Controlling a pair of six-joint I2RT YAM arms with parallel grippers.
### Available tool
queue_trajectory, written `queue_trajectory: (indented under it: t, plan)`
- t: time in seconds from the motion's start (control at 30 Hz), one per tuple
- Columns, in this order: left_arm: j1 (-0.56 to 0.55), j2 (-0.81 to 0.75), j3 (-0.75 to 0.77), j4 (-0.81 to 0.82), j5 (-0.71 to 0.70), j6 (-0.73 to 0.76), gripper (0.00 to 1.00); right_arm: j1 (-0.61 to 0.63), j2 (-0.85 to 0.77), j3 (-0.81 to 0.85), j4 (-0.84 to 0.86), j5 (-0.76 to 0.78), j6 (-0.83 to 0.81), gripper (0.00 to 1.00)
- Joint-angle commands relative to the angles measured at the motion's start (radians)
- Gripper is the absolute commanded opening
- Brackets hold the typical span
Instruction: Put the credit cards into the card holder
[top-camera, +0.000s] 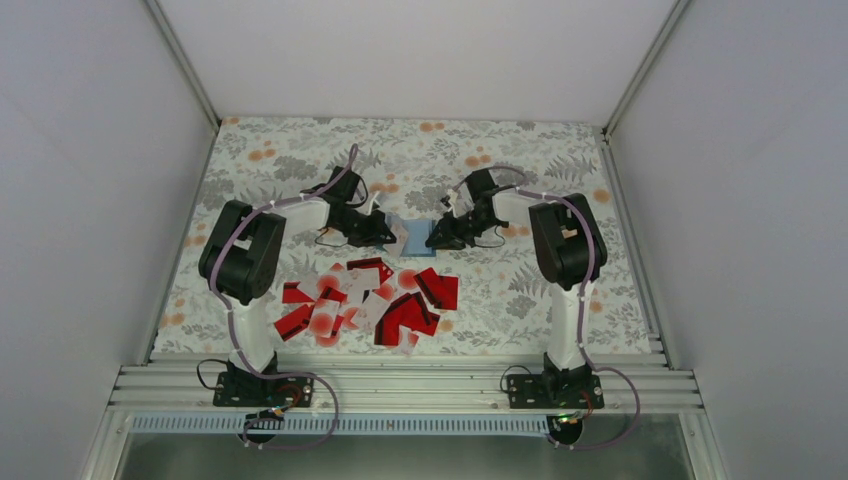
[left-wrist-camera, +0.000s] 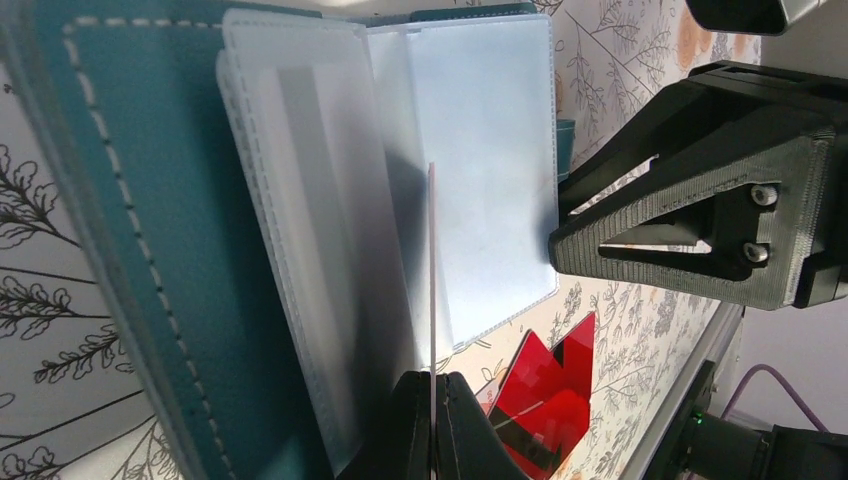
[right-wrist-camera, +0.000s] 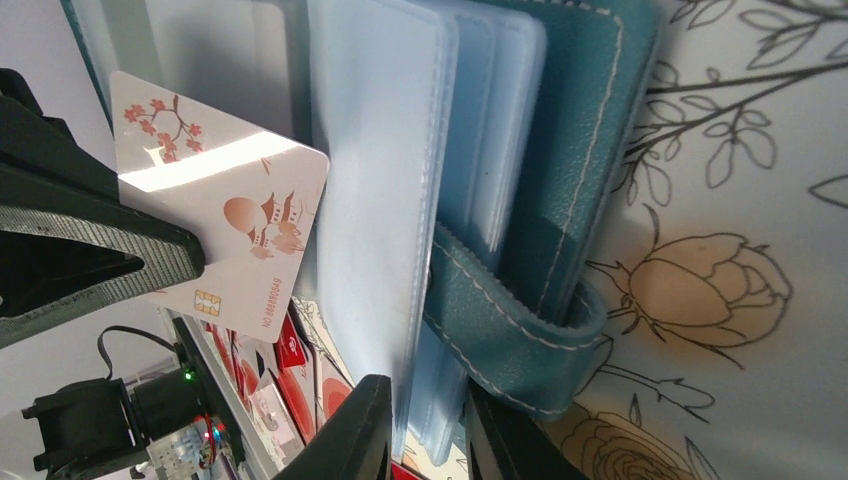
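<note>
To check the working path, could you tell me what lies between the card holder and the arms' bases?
The loose pile of credit cards lies there, nearer than the card holder, as the top external view shows.

Looks like a robotics lab test cell: closed in by plain white panel walls (top-camera: 90, 200), framed with silver aluminium profile rails (top-camera: 400, 385), covered with a grey floral-printed tabletop cloth (top-camera: 300, 150).

A floral-patterned counter (top-camera: 290, 150) carries scattered red and white credit cards (top-camera: 400, 305) at lower centre, with the open card holder (top-camera: 417, 238) just above.
</note>
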Motion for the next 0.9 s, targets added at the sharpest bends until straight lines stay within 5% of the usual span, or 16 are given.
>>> queue_trajectory:
  t: [0.0, 0.87]
  plan:
    - [0.004, 0.017, 0.012, 0.035, 0.023, -0.005, 0.02, 0.008, 0.028, -0.001, -0.003, 0.0, -0.022, 0.18]
    - [0.035, 0.089, 0.05, 0.09, 0.09, 0.072, 0.02, 0.009, 0.069, 0.0, -0.019, -0.001, -0.033, 0.13]
